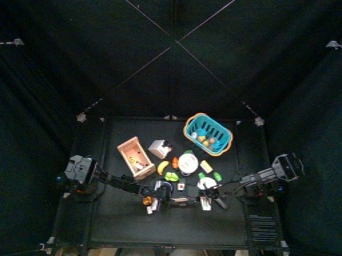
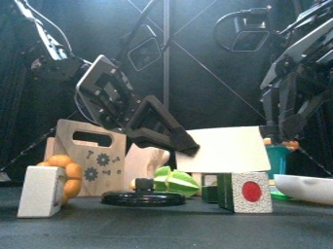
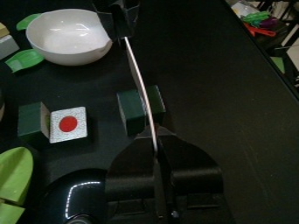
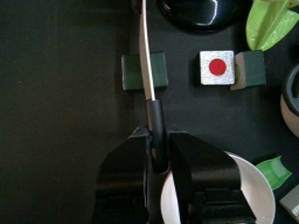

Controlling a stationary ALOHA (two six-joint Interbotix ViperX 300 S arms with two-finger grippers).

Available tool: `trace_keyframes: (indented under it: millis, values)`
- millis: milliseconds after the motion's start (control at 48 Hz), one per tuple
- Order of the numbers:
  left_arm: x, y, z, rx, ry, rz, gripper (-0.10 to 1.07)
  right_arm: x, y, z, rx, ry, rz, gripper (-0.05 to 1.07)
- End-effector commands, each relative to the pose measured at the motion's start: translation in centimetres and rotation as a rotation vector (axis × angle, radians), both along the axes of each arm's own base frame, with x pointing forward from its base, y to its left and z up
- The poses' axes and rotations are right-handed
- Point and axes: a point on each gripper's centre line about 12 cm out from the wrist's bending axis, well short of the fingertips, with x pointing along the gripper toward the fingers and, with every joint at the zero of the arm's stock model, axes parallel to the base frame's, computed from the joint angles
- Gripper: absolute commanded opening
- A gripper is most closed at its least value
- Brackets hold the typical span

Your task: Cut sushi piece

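The sushi piece (image 3: 142, 112) is a dark green block with a white core, lying on the black table. A knife with a broad white blade (image 2: 231, 151) stands edge-down across its middle, at or just above its top. My left gripper (image 3: 156, 147) is shut on the far end of the knife's blade. My right gripper (image 4: 151, 131) is shut on the knife's black handle, and hangs at the blade's right end (image 2: 277, 136) in the front view. In the right wrist view the thin blade (image 4: 143, 52) splits the sushi piece (image 4: 146, 72) crosswise.
A white block with a red dot (image 3: 65, 122) lies right beside the sushi piece. A white bowl (image 3: 70, 35) sits under the right arm. Green pieces (image 4: 271, 22), a black disc (image 2: 143, 198), a wooden box (image 2: 92, 156) and a blue basket (image 1: 207, 132) surround the spot.
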Motion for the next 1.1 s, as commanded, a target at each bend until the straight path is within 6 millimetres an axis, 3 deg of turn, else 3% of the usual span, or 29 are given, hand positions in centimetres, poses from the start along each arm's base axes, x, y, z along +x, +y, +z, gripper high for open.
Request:
trace_keyframes:
  millis: [0, 604, 1083]
  values:
    - [0.3, -0.5, 1.0, 0.001, -0.029, -0.015, 0.29, 0.6, -0.6, 1.3, 0.003, -0.043, -0.017, 0.46]
    - [0.0, -0.5, 2.4, 0.000, -0.058, -0.022, 0.29, 0.5, -0.4, 1.7, 0.010, -0.057, -0.012, 0.46]
    - [0.1, -0.7, 0.7, 0.004, -0.020, -0.024, 0.29, 0.3, -0.3, 0.7, 0.028, -0.041, -0.018, 0.46]
